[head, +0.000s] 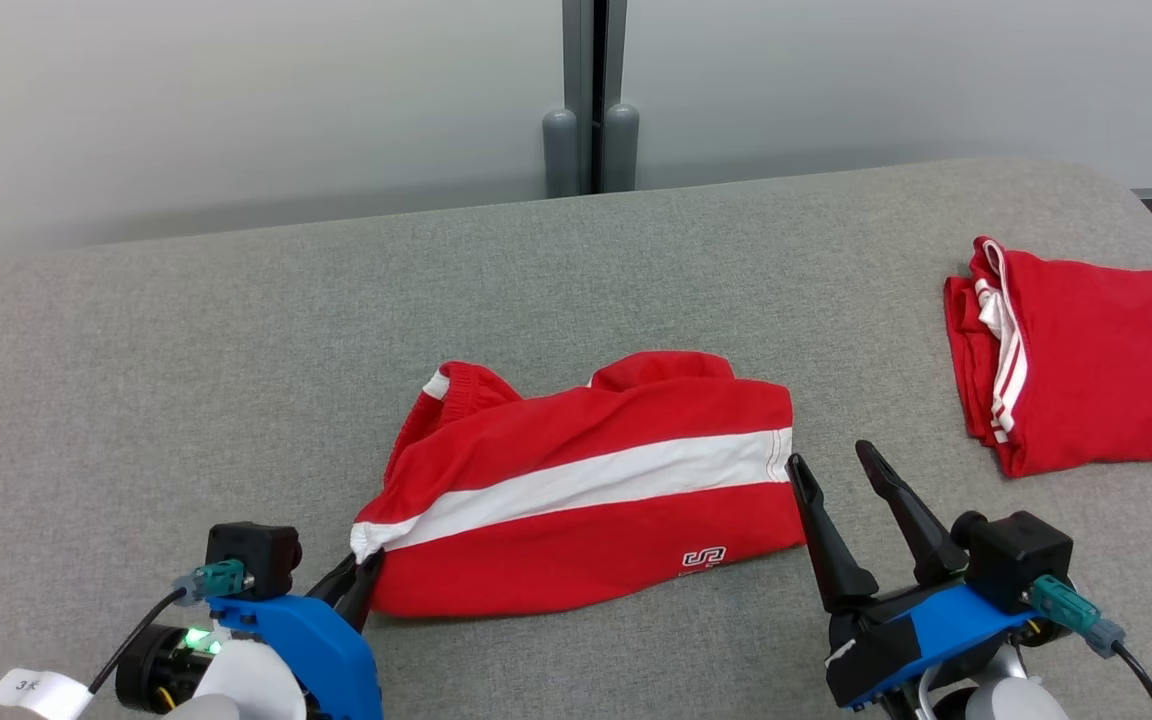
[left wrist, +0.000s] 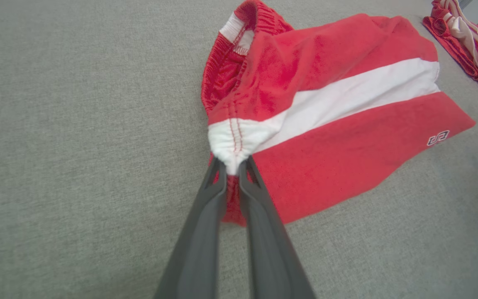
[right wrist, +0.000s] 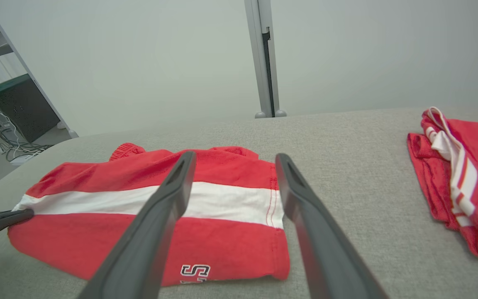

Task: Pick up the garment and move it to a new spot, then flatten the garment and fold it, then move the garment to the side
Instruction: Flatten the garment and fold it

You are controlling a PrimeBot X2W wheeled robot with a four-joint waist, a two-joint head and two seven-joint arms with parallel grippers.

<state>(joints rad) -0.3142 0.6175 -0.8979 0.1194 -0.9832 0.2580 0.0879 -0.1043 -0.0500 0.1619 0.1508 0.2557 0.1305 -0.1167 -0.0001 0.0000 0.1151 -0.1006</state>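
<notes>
On the grey table [head: 236, 330], the red shorts [head: 586, 490] lie stretched lengthwise from left to right, the left gripper [head: 366, 568] pinching their left end and the right gripper [head: 829, 455], fingers spread wide, poised just beside the right hem.

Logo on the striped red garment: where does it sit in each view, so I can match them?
Head view: logo just below centre, on the striped garment's near right corner.
Left wrist view: right side, mid-height.
Right wrist view: bottom, left of centre.
Shared landmark: folded red garment, right edge of each.
</notes>
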